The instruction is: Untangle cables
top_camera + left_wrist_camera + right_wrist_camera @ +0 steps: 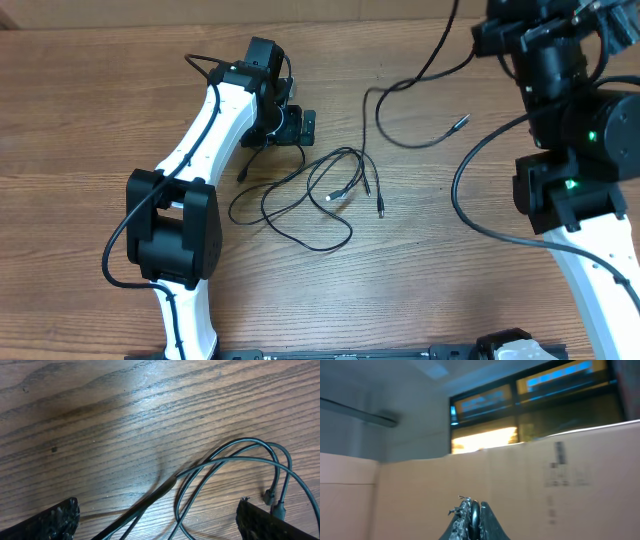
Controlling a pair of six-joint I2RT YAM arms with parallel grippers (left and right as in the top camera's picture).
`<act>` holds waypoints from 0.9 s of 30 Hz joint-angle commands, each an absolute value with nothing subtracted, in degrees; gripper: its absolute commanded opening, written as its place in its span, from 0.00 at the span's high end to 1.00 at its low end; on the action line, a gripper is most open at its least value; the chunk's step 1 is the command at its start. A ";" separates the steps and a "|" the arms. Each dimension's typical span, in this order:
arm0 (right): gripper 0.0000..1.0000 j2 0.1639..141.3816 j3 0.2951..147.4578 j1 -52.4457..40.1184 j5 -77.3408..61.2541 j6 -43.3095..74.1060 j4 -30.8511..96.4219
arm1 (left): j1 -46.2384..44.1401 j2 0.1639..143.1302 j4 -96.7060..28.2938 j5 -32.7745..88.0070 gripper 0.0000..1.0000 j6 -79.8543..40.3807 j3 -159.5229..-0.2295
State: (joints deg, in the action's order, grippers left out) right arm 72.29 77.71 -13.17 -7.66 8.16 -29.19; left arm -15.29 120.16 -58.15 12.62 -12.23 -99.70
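Several thin black cables (300,195) lie in loose overlapping loops on the wooden table, with small plug ends near the middle (380,208). My left gripper (292,126) is open, low over the loops' left end. In the left wrist view the cables (220,460) run between its spread fingers (160,527), and two plugs (274,501) lie by the right finger. My right gripper (490,30) is raised at the top right, shut on one cable (474,512). That cable (400,140) climbs from the table, and its silvery plug end (462,122) lies free.
The wooden table (80,120) fills the overhead view. The right arm's base and thick fixed wires (470,200) are at the right. The right wrist view looks up at a cardboard wall (520,475) and a window.
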 commanded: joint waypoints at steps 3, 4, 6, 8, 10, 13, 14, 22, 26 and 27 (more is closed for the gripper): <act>0.96 72.14 79.24 -11.09 -4.29 5.52 -34.72 | -15.51 121.10 -58.26 15.42 0.00 -15.03 -100.09; 0.96 72.14 79.24 -10.87 -5.19 4.34 -36.14 | -15.70 121.10 -58.46 16.12 0.00 -15.03 -100.09; 0.96 72.14 79.24 -10.74 -6.96 1.87 -37.76 | -16.01 121.10 -58.96 16.12 0.00 -14.68 -100.09; 0.96 72.14 79.24 -10.74 -7.11 0.67 -37.67 | -16.34 121.10 -59.11 16.08 0.01 -13.63 -99.90; 0.96 72.14 79.24 -10.74 -6.87 0.10 -35.70 | -16.56 121.10 -59.00 15.88 0.00 -13.52 -99.83; 0.96 72.16 79.24 -10.74 -6.17 0.10 -30.35 | -16.58 121.10 -57.87 15.97 0.00 -13.56 -99.83; 0.96 72.27 79.24 -10.74 -5.74 0.10 -28.16 | -16.58 121.10 -57.36 15.97 0.00 -13.63 -99.83; 0.96 76.60 79.24 -10.15 -0.21 -2.00 -22.26 | -16.53 121.10 -53.89 15.94 0.01 -13.74 -99.83; 0.96 80.25 79.24 -8.99 -0.27 -1.56 -22.61 | -16.53 121.10 -53.89 15.94 0.00 -13.74 -99.83; 0.96 80.99 79.24 -8.84 -0.23 -1.56 -22.76 | -16.53 121.10 -53.89 15.94 0.00 -13.76 -99.83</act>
